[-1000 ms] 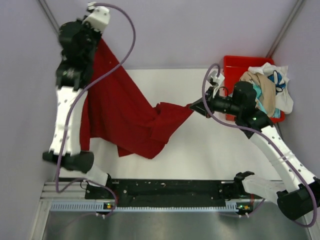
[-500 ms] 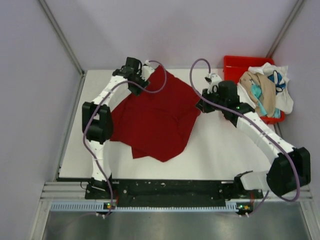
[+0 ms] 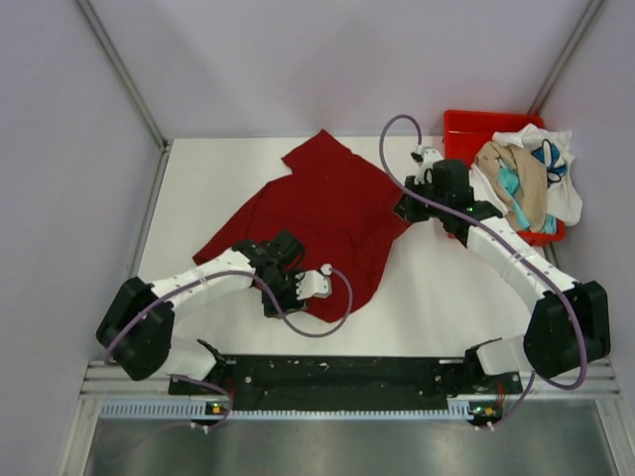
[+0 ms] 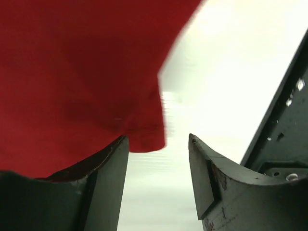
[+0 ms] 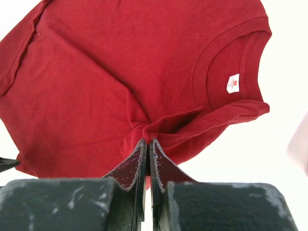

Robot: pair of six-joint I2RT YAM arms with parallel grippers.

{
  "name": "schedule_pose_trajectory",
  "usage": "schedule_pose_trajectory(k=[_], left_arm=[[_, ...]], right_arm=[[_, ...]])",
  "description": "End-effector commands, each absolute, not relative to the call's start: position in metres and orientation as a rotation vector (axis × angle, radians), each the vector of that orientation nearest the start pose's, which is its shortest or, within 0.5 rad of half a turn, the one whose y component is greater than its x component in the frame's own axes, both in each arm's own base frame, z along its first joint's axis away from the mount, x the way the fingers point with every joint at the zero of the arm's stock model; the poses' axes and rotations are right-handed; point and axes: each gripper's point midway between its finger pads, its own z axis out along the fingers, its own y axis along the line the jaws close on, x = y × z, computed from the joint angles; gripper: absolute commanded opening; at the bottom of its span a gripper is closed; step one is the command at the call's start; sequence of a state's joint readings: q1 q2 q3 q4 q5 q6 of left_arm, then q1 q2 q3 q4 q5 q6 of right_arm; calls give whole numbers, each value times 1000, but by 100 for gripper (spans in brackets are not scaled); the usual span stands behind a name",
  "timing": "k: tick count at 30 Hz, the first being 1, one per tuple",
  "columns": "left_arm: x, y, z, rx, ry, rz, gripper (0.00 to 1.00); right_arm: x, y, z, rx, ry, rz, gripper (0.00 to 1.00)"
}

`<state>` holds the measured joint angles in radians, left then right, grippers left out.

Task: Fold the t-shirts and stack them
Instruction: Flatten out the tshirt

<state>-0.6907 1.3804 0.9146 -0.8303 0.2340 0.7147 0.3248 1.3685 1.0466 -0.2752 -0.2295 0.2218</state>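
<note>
The left end effector (image 4: 158, 139) hangs released with its jaws standing wide. It grasps nothing, and most of the gap between them shows bare white tabletop (image 3: 446, 297). The nearest corner of the red t-shirt (image 3: 317, 213) lies just ahead of that gap and toward its left side, its hem edge reaching over the left finger rather than sitting squarely between the two. I judge that a shift to that side is what a grasp there would turn on. From above, the shirt lies spread on the tabletop between the arms, its longer run seeming to go from near-left to far-right. The left arm is nearer the near hem and the right arm nearer the neck end. The right end effector (image 5: 148, 142) is clenched on a pinched fold of the red cloth just below the collar. Inside the collar sits a small white neck label (image 5: 233, 83) with a red mark, its writing too small to read. No other brand or lettering shows. At far right a red bin (image 3: 458, 124) holds a heap of other garments (image 3: 526, 178), still unfolded.
</note>
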Motion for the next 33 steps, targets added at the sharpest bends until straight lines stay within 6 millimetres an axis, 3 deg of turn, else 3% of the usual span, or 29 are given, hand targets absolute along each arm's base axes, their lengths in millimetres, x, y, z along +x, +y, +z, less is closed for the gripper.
schedule_pose_trajectory(k=[1,9,12,13,17,19,22,26,30,33], left_arm=[[182,-174,43,1964,2034,-318,58],[198,-167,4,1935,2170,-181,58],[198,-159,-3,1947,2187,-137,53],[200,-157,-4,1946,2186,-110,49],[216,-136,-4,1902,2252,105,0],[230,-124,8,1826,2280,200,0],[264,-98,52,1600,2291,349,0],[313,-39,153,1190,2224,557,0],[308,-3,259,951,2110,569,0],[289,22,328,811,1983,679,0]], right_arm=[[362,173,197,-232,2136,576,0],[356,169,199,-228,2125,569,0],[355,168,202,-229,2114,561,0],[355,167,205,-225,2109,558,0],[355,164,222,-221,2067,549,0],[354,164,242,-226,2028,555,0],[351,161,281,-249,1951,545,0],[338,154,345,-279,1825,535,0],[299,157,413,-383,1653,600,0],[250,166,465,-482,1509,718,0]])
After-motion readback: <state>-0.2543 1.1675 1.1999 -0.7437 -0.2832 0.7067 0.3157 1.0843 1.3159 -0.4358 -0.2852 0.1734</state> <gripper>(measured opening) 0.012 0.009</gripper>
